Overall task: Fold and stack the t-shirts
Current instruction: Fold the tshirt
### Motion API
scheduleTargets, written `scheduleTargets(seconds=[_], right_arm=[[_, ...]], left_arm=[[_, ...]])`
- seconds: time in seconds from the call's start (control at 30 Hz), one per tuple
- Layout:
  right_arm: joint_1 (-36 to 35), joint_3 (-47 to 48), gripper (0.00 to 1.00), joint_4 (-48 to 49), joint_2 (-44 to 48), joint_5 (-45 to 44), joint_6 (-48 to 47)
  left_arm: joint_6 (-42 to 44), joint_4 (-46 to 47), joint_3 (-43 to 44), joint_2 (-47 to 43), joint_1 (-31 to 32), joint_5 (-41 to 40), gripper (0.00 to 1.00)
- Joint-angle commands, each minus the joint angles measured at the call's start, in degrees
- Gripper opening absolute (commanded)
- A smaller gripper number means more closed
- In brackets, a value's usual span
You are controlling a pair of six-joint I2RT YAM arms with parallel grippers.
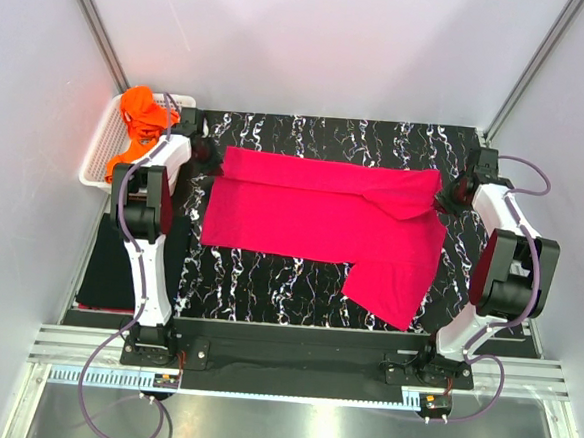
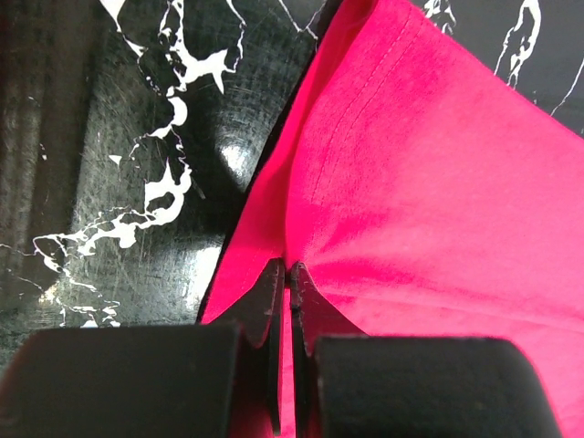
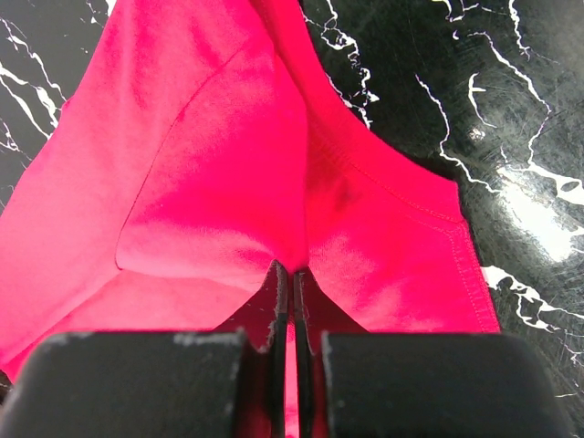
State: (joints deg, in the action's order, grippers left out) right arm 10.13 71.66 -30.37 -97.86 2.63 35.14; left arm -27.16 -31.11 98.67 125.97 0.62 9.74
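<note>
The left gripper [image 2: 288,267] and right gripper [image 3: 290,267] each pinch the pink t-shirt [image 1: 313,210] near the mat's [image 1: 267,287] far corners.

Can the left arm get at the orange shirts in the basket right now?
Probably not yet. The basket sits close beside the left arm with nothing over the orange shirts, so reach looks fine, but the left hand is shut on the pink shirt and must let go first.

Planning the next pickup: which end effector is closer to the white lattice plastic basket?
Left. The left end effector sits beside the white lattice plastic basket; the right end effector is across the black white-veined mat, at the far edge of the pink cloth t-shirt.
</note>
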Motion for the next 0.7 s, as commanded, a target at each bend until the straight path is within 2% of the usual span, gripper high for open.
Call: scheduleTargets(seconds=[0.0,0.23,0.27,0.3,0.37,0.4,0.43,0.5,0.6,0.67], right_arm=[[0.3,-0.3,0.01,1.4,0.7,-0.3,0.8],[0.3,-0.3,0.02,1.3,-0.5,0.6,1.2],[0.3,-0.5,0.06,1.1,-0.5,0.7,1.2],[0.3,-0.6,0.08,0.8,-0.4,1.1,0.6],[0.3,-0.6,0.13,-2.3,-0.1,0.4,-0.2],[0.3,-0.8,0.24,-3.6,0.6,0.0,-0.8],[0.3,-1.0,0.33,-4.6,1.1,-0.4,-1.4],[0.3,0.1,0.5,-4.3,1.5,-2.1,-3.7],[0.4,8.4,0.58,-3.5,-4.0,-4.2,-8.7],[0.6,16.1,0.59,-3.5,-8.0,-4.6,-10.4]], left_arm=[[1.2,0.3,2.8,0.4,-0.6,-1.1,0.01],[1.8,-0.5,3.5,0.6,-0.6,-2.7,0.04],[1.9,-1.1,3.6,0.6,-0.5,-2.8,0.08],[1.9,-1.7,3.7,0.3,-0.5,-3.7,0.18],[1.9,-3.0,2.8,-0.7,-0.5,-4.8,0.26],[1.7,-3.6,2.4,-1.6,-0.5,-5.3,0.29],[1.4,-4.2,1.3,-3.6,-0.5,-5.6,0.38],[0.7,-4.2,0.5,-5.6,-0.4,-5.7,0.45],[0.1,-4.1,1.6,-6.6,-0.2,-4.0,0.47],[0.0,-3.9,4.1,-4.9,0.3,-2.6,0.42]])
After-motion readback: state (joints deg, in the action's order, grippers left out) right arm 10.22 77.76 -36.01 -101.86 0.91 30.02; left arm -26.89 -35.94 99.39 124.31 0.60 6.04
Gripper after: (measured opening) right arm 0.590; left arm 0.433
